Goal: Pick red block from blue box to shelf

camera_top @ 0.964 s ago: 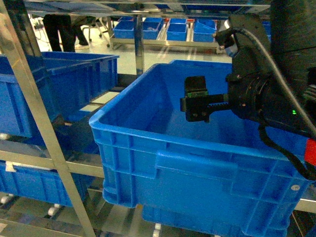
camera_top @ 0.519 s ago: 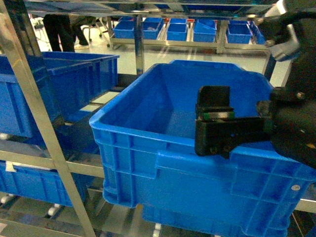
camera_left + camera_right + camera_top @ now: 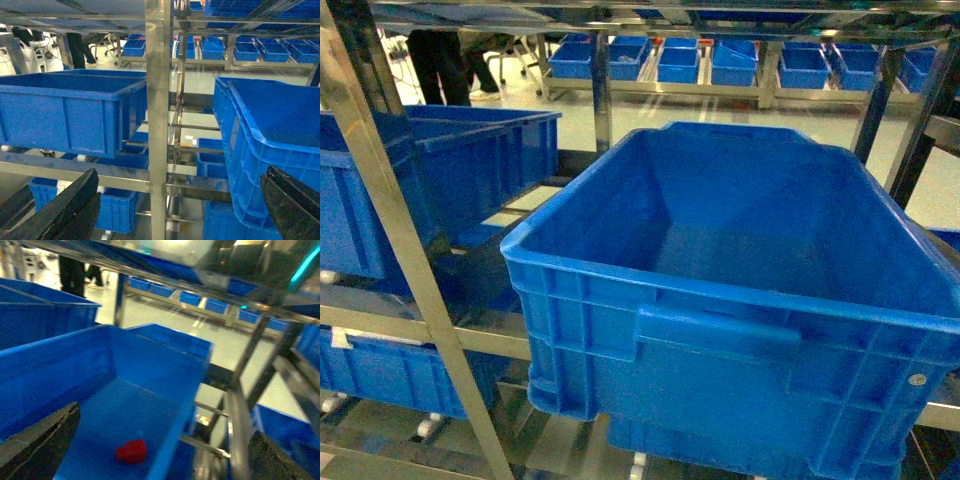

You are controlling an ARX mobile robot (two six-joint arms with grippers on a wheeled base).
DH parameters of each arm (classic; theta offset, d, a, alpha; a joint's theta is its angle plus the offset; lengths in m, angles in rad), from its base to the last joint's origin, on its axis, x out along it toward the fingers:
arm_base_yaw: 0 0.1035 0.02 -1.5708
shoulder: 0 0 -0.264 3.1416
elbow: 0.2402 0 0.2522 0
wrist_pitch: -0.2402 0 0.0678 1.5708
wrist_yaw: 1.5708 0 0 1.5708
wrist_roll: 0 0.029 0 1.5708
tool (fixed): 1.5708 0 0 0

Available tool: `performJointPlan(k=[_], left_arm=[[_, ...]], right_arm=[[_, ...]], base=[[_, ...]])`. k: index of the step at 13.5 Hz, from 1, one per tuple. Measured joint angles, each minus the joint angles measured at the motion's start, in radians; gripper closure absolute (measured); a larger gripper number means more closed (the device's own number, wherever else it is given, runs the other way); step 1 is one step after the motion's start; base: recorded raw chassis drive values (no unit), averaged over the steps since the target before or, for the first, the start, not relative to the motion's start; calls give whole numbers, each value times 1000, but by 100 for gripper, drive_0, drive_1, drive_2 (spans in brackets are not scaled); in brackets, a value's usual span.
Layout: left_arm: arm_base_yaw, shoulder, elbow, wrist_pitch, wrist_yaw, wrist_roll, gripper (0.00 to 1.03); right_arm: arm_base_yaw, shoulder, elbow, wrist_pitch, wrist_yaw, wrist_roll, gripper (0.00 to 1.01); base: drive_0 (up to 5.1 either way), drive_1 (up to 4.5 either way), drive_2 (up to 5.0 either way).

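Right wrist view: wide, empty right gripper [image 3: 160, 460] above red block [image 3: 131, 451], liable to clip shelf upright [image 3: 237, 425] when backing out.

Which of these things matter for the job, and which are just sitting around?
Job: small glossy red block, lying inside a dark blue ribbed crate; shiny steel shelf.
Just there: other blue crates on the tiers; person standing in the background.
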Motion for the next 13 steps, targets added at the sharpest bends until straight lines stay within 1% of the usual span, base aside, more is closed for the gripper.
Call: performJointPlan(k=[1,2,3,4,5,6,8,9,13], left_arm=[[0,0,0,0,0,0,5],[0,0,0,0,0,0,5],[0,0,0,0,0,0,5],[0,0,0,0,0,0,5],[0,0,0,0,1,0,5],[0,0,0,0,0,0,5],[0,0,0,0,0,0,5],[0,0,0,0,0,0,5],[0,0,0,0,0,0,5]], right_arm=[[-105,-102,-16,-54,-33,-61,3],[-204,-189,-37,-110,-51,-87,3],[-370,-402,-90,-293,-70,-103,3],[-345,-550,-110,-398,-80,-83,10],[-323,-610,-123,-433,-139,-65,17],[-311,-647,-137,-450,-172,-56,23],[-320,-705,-171,-457,-169,-37,43],[-320,-711,-178,-459,-168,-33,48],[-319,-753,-212,-472,-167,-29,78]], base=[[0,0,0],[0,0,0],[0,0,0],[0,0,0],[0,0,0],[0,0,0],[0,0,0],[0,0,0],[0,0,0]])
